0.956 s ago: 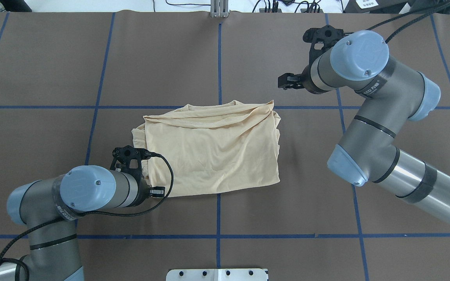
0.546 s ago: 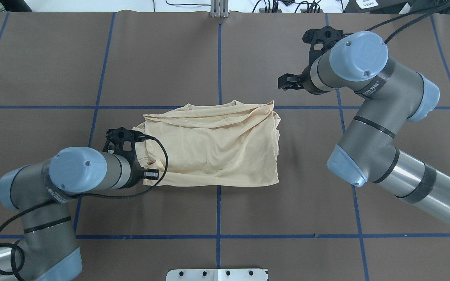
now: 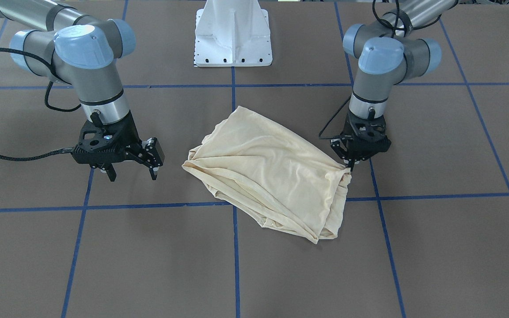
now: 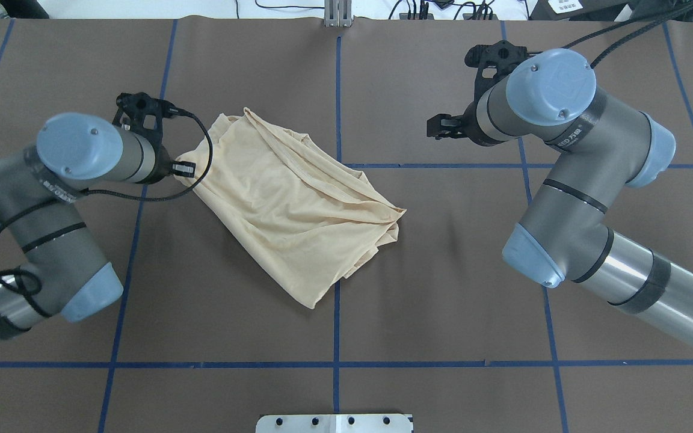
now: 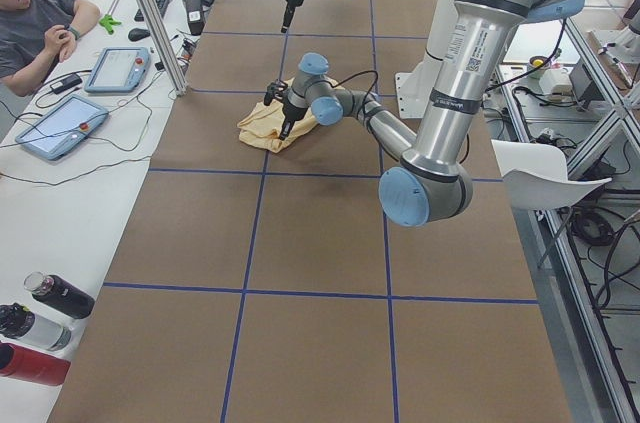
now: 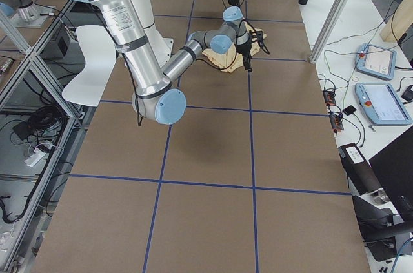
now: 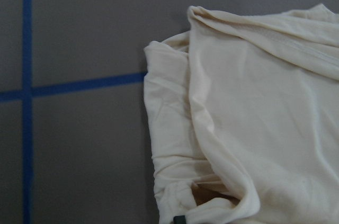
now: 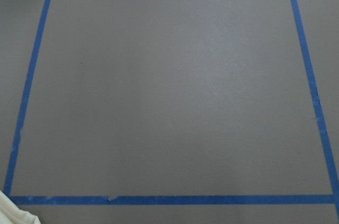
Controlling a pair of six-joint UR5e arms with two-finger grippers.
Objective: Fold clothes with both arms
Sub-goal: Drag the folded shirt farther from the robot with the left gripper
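The pale cream-yellow thin shirt lay as a loosely folded, wrinkled bundle, slanted, near the middle of the brown worktop. It covered part of the blue tape lines that marked the worktop into a grid. The black two-finger left hand, on the silver-grey tubular left arm, pointed down and was closed on a corner of the shirt at the bundle's end on the robot's left. In the left wrist view, bunched layers of cloth met a dark fingertip. The black two-finger right hand, on the silver-grey right arm, pointed down over bare worktop with its fingers spread and gripping nothing, apart from the shirt's other end.
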